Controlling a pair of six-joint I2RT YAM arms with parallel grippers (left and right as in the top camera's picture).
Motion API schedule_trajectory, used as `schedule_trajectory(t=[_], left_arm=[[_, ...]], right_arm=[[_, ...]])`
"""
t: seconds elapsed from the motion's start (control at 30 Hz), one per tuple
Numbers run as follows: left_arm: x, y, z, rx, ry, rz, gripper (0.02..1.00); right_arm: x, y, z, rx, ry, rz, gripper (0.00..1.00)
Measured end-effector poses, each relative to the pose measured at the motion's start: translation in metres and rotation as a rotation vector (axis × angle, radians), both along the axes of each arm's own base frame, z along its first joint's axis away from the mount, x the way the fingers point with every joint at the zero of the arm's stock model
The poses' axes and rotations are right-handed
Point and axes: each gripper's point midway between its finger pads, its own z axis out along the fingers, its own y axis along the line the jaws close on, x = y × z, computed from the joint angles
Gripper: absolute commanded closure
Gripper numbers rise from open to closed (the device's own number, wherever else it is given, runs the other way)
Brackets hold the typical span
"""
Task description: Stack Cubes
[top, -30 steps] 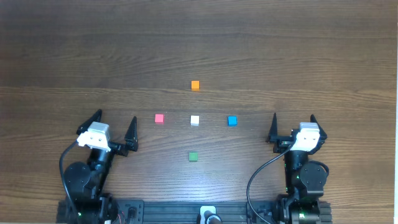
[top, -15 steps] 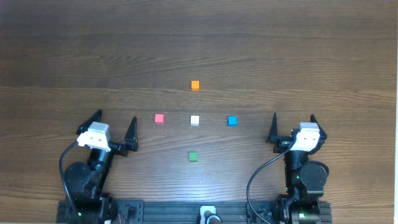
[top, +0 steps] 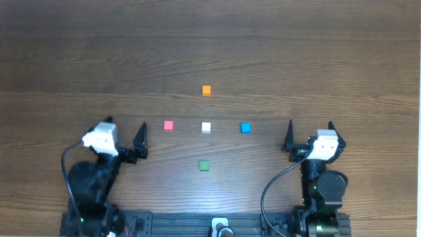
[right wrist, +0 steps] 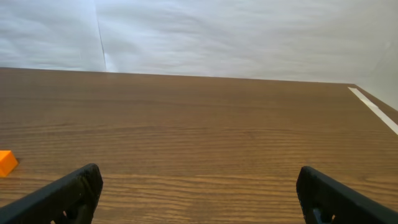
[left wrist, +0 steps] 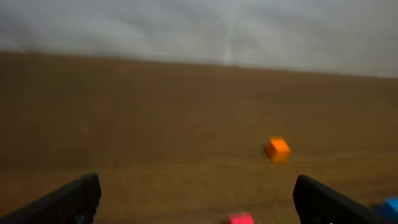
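Observation:
Five small cubes lie on the wooden table: orange point(top: 206, 90) farthest back, then a row of pink point(top: 168, 125), white point(top: 206, 127) and blue point(top: 245, 127), and green point(top: 204, 166) nearest the arms. My left gripper point(top: 123, 130) stands open to the left of the pink cube, nothing between its fingers; its wrist view shows the orange cube point(left wrist: 277, 149), the pink cube point(left wrist: 240, 218) and a bit of the blue cube point(left wrist: 389, 206). My right gripper point(top: 309, 129) stands open to the right of the blue cube, holding nothing; the orange cube point(right wrist: 7, 163) shows in its wrist view.
The wooden table point(top: 210, 46) stretches bare behind the cubes. A white wall point(right wrist: 217, 37) rises beyond the table's far edge. Black cables loop beside both arm bases along the front edge.
My left arm has shifted: its wrist has turned a little toward the cubes. The right arm and all cubes stay where they were.

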Motion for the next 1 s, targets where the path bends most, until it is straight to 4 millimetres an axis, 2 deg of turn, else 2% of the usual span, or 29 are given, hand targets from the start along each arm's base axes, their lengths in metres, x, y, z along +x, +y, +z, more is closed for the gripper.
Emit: schedule_trajectory(t=[0.17, 0.27, 0.33, 0.4, 0.47, 0.5, 0.6, 0.77, 0.87, 1.0], left_arm=[[0.016, -0.016, 0.024, -0.036, 0.208, -0.044, 0.02], [0.036, -0.037, 0.041, -0.036, 0.342, -0.098, 0.02], [0.047, -0.051, 0.038, -0.027, 0.445, -0.121, 0.02], [0.057, -0.067, 0.024, -0.009, 0.564, -0.133, 0.02], [0.064, -0.084, -0.004, 0.03, 0.72, -0.117, 0.02], [0.066, -0.087, -0.009, 0.039, 0.741, -0.113, 0.018], [0.07, -0.1, -0.042, 0.071, 0.842, -0.093, 0.02], [0.063, -0.101, -0.093, 0.099, 0.997, -0.023, 0.02], [0.059, -0.098, -0.113, 0.115, 1.054, 0.016, 0.023], [0.055, -0.099, -0.124, 0.148, 1.076, 0.046, 0.031]], right_arm=[[0.0, 0.0, 0.0, 0.0, -0.001, 0.002, 0.007], [0.0, 0.0, 0.0, 0.001, -0.002, 0.001, 0.009], [0.0, 0.0, 0.0, 0.0, -0.001, 0.001, 0.007], [0.0, 0.0, 0.0, 0.0, -0.001, 0.002, 0.007], [0.0, 0.0, 0.0, -0.001, -0.002, 0.002, 0.009], [0.0, 0.0, 0.0, 0.0, -0.002, 0.002, 0.007], [0.0, 0.0, 0.0, 0.0, -0.002, 0.001, 0.009], [0.0, 0.0, 0.0, 0.001, -0.002, 0.001, 0.007], [0.0, 0.0, 0.0, 0.001, -0.002, 0.001, 0.007], [0.0, 0.0, 0.0, 0.0, -0.002, 0.002, 0.007]])
